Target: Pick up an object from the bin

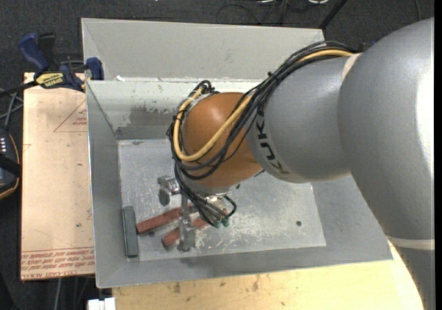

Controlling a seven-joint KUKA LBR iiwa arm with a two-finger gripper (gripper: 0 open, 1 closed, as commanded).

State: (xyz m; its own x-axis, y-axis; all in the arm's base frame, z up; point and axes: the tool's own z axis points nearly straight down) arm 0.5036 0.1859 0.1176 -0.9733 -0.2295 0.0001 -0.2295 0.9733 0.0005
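Reddish-brown sticks (pixel 155 223) beneath gripper (pixel 185 236); arm (pixel 311 129) lettering (pixel 266 141) partly hidden.

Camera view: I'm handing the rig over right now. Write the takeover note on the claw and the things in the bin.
Claw: down low in the near-left part of the bin, right over the two reddish-brown sticks. Its grip cannot be judged from here.
Things: the sticks lie on the floor. A grey bar lies to their left, by the left wall.
Done: the claw is lowered to the sticks.
Left: confirm a grasp on one stick, then lift it clear of the bin.
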